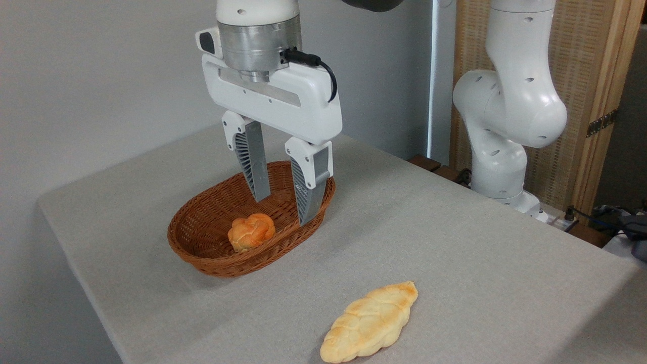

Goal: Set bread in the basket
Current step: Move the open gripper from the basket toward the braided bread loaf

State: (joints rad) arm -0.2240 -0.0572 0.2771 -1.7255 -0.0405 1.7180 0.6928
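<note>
Grey table: gripper partly hides basket.

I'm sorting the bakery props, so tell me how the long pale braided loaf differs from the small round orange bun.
The long pale-golden braided loaf is elongated with pointed ends; the small round orange knotted bun is compact and clearly smaller. The loaf is pale with browned patches, the bun deeper orange. The loaf lies on the grey table outside the oval reddish-brown wicker basket; the bun sits inside it. Both have a plaited surface and neither is held by the open tool.
</note>
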